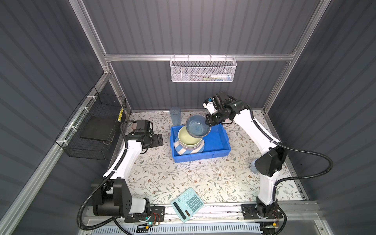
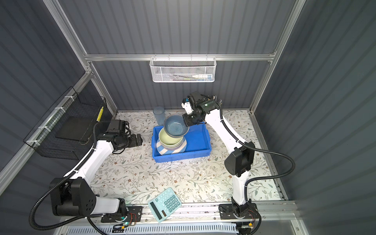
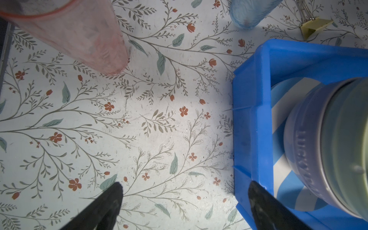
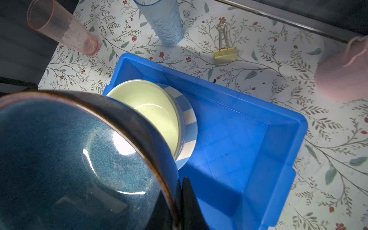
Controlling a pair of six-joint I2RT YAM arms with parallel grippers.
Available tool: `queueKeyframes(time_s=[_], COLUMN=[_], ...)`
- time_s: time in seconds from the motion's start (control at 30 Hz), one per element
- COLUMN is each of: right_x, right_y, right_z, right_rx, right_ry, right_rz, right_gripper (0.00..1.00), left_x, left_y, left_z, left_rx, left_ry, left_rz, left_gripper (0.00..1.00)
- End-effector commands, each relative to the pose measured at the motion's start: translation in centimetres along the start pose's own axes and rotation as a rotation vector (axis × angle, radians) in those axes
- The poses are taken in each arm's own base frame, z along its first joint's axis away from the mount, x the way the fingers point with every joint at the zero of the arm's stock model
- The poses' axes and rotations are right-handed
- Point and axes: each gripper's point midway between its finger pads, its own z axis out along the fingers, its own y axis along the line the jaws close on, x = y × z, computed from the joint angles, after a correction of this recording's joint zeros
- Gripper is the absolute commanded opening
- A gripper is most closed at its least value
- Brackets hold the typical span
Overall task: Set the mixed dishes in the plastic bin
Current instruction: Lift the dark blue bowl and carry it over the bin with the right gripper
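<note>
My right gripper [image 1: 209, 122] [image 4: 180, 191] is shut on the rim of a dark-blue bowl [image 1: 197, 126] [image 2: 175, 126] [image 4: 69, 159]. It holds the bowl tilted above the back left of the bright-blue plastic bin [image 1: 217, 140] [image 2: 197, 140] [image 4: 239, 139]. In the bin a pale-green bowl [image 1: 188, 137] [image 4: 151, 107] sits in a lavender bowl [image 3: 304, 151] on a striped plate [image 1: 180, 150] [image 3: 282, 111]. A blue tumbler [image 1: 175, 115] [image 4: 163, 22] stands on the mat behind the bin and a pink tumbler left of the bin. My left gripper [image 1: 159, 140] [image 3: 185, 189] is open and empty, left of the bin.
A mint calculator [image 1: 187, 204] lies at the front edge. A yellow binder clip [image 4: 225, 51] and a pale pink object [image 4: 346, 69] sit behind the bin. A white mesh basket [image 1: 202, 70] hangs on the back wall and a black wire basket [image 1: 95, 126] on the left wall.
</note>
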Motion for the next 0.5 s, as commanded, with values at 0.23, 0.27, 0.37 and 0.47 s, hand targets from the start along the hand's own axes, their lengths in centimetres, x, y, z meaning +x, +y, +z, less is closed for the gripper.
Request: queueKeyframes(time_s=[0.23,0.27,0.37,0.47], right_x=[-2.7,-2.8,-2.7,-2.4], right_y=[1.9,1.9,1.8,1.8], right_z=[2.1,2.5,3.5,4.5], right_rx=[-0.011,-0.011,-0.008,0.0], right_ry=[-0.075,-0.075,-0.067,-0.053], right_rz=[0.015,0.019,0.031,0.033], right_gripper=[0.0,0.0,0.0,0.0], left_x=[0.3,0.3,0.2,0.3], left_y=[0.0,0.0,-0.1,-0.1], left_z=[0.0,0.0,0.0,0.1], left_rx=[0.017,0.019,0.022,0.024], left_ry=[0.008,0.008,0.006,0.01], left_rz=[-0.013,-0.014,-0.013,-0.014], left_gripper=[0.99,0.99,0.99,0.99])
